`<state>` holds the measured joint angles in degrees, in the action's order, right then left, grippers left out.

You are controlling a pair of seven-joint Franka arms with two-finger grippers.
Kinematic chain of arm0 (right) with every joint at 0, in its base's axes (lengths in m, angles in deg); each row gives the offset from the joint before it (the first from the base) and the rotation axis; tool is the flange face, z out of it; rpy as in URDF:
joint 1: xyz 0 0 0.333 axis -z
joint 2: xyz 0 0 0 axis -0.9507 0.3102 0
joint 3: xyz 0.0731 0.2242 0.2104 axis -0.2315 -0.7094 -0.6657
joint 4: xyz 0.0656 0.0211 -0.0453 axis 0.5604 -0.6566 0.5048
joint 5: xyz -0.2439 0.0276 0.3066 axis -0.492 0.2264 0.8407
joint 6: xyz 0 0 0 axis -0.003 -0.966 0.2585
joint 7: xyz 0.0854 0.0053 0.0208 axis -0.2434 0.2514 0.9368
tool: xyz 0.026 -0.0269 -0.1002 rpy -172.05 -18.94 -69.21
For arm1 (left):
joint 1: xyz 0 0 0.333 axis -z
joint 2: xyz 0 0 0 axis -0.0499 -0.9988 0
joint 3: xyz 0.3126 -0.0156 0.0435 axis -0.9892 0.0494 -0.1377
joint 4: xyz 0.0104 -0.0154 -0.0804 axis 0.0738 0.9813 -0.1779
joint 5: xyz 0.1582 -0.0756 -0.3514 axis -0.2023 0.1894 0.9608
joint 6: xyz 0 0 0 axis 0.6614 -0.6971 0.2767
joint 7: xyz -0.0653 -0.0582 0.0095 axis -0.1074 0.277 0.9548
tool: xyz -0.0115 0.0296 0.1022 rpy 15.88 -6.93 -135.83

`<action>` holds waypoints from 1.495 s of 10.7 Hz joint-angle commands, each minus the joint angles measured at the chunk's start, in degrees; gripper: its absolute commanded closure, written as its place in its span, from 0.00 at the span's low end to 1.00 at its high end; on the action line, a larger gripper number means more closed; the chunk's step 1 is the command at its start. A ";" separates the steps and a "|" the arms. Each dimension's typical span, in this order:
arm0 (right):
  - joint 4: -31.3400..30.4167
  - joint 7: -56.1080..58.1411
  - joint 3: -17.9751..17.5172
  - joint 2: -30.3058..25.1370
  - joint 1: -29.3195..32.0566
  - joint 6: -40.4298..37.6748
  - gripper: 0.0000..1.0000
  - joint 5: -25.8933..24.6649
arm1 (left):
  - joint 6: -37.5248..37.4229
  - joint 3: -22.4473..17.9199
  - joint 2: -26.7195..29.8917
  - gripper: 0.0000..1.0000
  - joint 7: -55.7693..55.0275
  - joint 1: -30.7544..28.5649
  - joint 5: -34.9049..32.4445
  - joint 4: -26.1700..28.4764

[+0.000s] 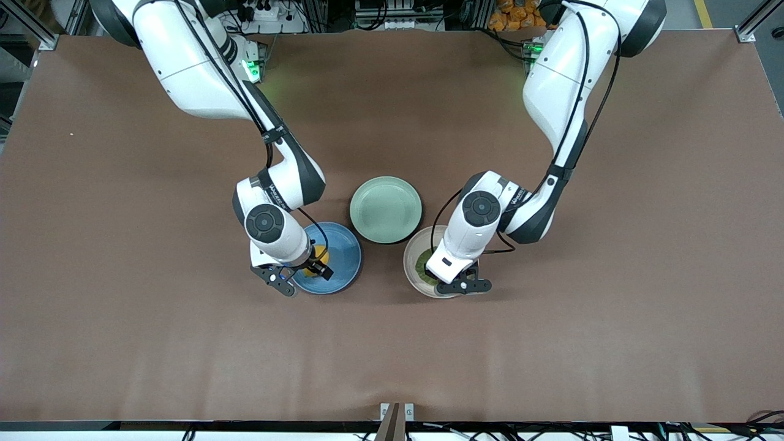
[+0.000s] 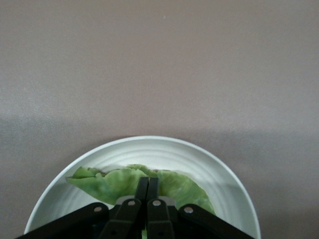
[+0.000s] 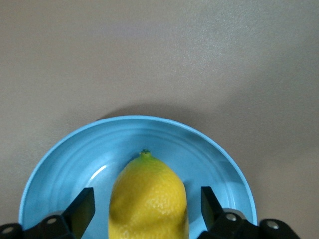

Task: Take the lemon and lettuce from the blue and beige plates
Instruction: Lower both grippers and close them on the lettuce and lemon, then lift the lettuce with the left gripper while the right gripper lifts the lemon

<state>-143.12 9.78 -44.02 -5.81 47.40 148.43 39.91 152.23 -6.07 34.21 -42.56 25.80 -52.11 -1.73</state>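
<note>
The blue plate toward the right arm's end holds the firm, slippery lemon; the right gripper straddles its middle, fingers apart. On the beige plate, the left gripper pinches the limp lettuce (tears easily).

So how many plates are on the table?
3. The blue plate holds the lemon, toward the right arm's end. The beige plate holds the lettuce, toward the left arm's end. The mint-green plate sits between them, farther from the front camera.
</note>
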 commanded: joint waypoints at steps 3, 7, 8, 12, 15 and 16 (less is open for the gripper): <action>0.19 -1.47 0.48 0.35 -0.70 0.55 0.54 -1.76 | -7.17 -0.32 5.23 1.00 -2.45 0.17 -1.82 0.36; 0.71 -0.95 0.39 -0.35 -0.44 -0.59 0.75 -1.67 | -13.31 -0.15 9.19 1.00 -1.14 -1.06 -1.82 0.36; 1.76 -0.60 0.39 -0.53 -0.17 -2.33 0.76 -1.67 | -14.37 -0.06 9.90 1.00 -0.18 -1.85 -1.73 0.36; 6.86 3.52 0.48 -1.58 0.88 -11.03 0.81 -1.67 | -17.71 0.12 12.27 1.00 7.98 -6.77 -0.24 0.27; 8.97 13.17 0.39 -3.95 3.77 -17.36 0.89 -1.50 | -22.10 0.12 13.33 1.00 18.34 -11.77 -0.32 0.27; 8.98 16.07 0.39 -5.26 5.26 -18.95 0.89 -1.41 | -22.90 0.03 13.33 1.00 21.85 -13.44 -0.32 0.27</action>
<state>-133.83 21.66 -42.97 -8.34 50.47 132.27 39.00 131.12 -6.28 46.23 -25.51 14.59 -52.22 -2.28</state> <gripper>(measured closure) 0.392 0.982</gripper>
